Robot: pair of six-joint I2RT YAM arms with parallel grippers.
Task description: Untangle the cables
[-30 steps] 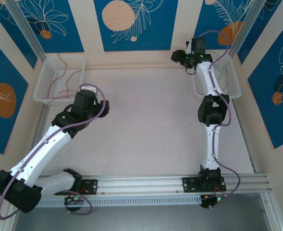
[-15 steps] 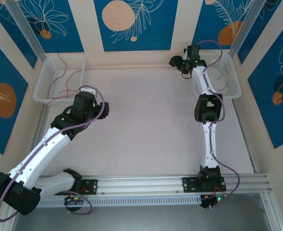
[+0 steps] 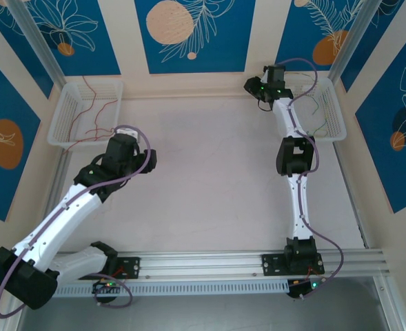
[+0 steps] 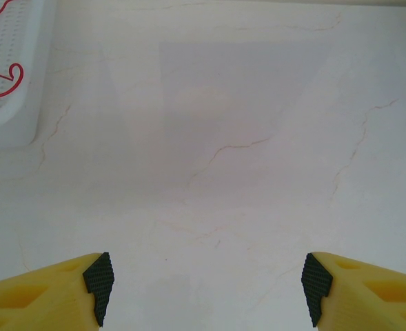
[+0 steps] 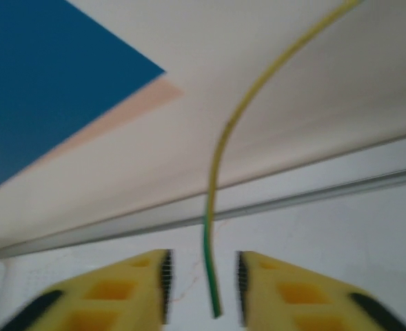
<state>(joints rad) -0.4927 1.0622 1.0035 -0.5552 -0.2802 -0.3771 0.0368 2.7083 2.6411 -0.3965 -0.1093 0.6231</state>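
By the far wall — right tool (image 5: pixel 204 283) narrowly parted around a yellow-green cable (image 5: pixel 216 162); left tool (image 4: pixel 207 286) released.

Right arm swings left, away from the basket

The right gripper (image 3: pixel 253 87) now sits a little further toward the upper middle of the frame than a second ago. Its wrist draws off the corner of the white basket (image 3: pixel 335 117) at upper right, and the elbow shifts left with it. The left arm (image 3: pixel 72 207) seems to slip slightly down and left, though the shift is faint.

Thin red cables (image 3: pixel 92 110), dangling yellow-green cable (image 5: pixel 207 241)
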